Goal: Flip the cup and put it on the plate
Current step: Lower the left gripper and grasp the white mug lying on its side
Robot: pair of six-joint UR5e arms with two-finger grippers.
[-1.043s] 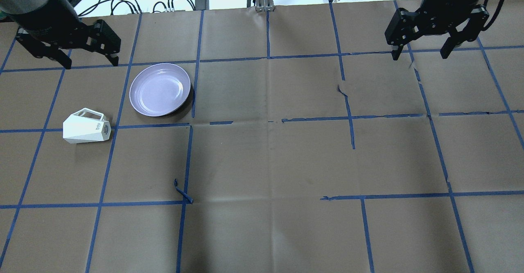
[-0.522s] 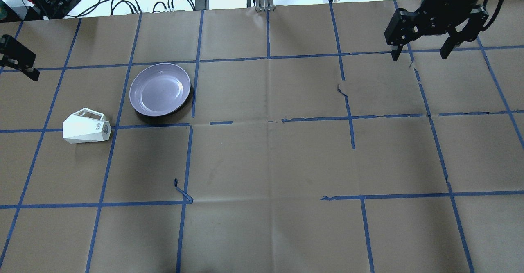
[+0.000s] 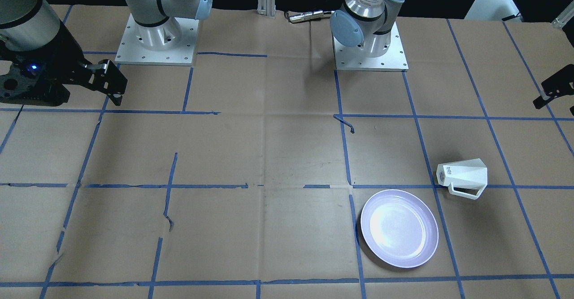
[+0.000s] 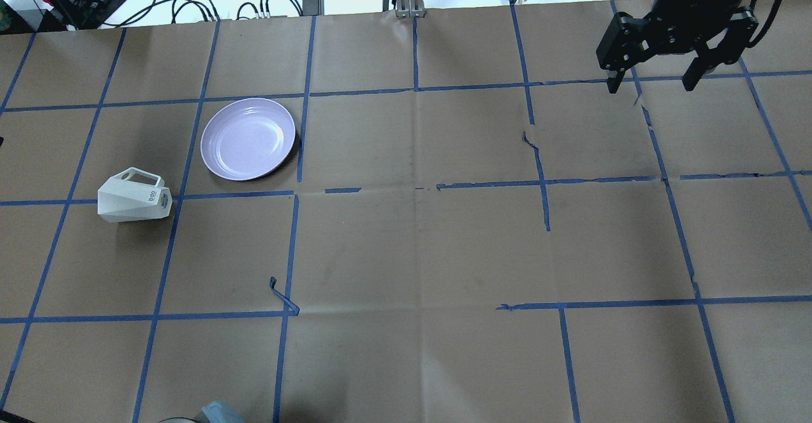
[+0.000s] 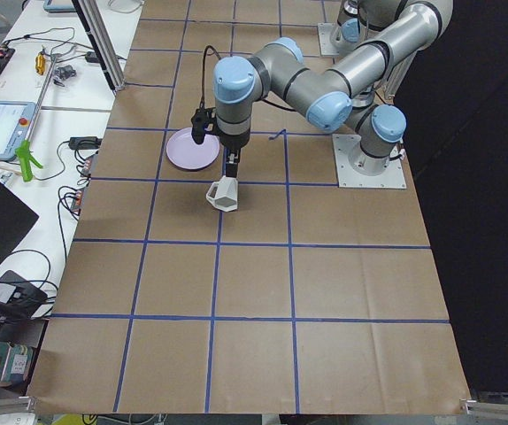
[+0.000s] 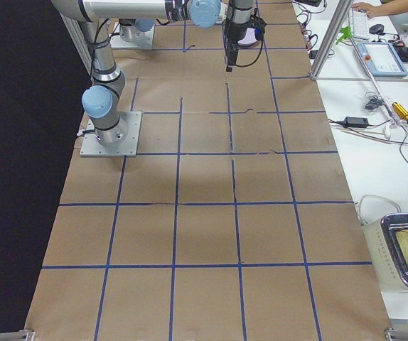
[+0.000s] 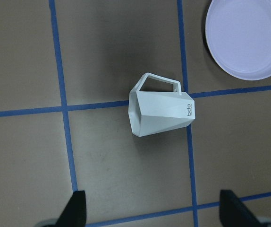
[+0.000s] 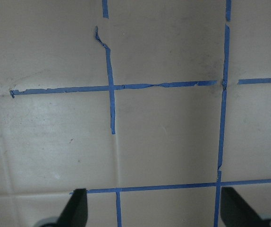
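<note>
Cup (image 4: 134, 196): small white faceted mug, lying on its side on table (image 4: 406, 252), not upright. Wide polygonal rim end pts to robot's left; narrow base end w/ small dark marks pts right. Angular loop handle sticks out sideways, away from robot. Body lies across a blue tape line (image 4: 44, 202). Plate (image 4: 248, 138): round, glossy pale lavender, raised rim, flat & right way up, lies farther from robot than cup & to its right; near but apart, no contact.

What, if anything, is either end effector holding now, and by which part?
Nothing. The left end effector and right end effector are open and empty; the white faceted cup lies untouched on its side.
</note>
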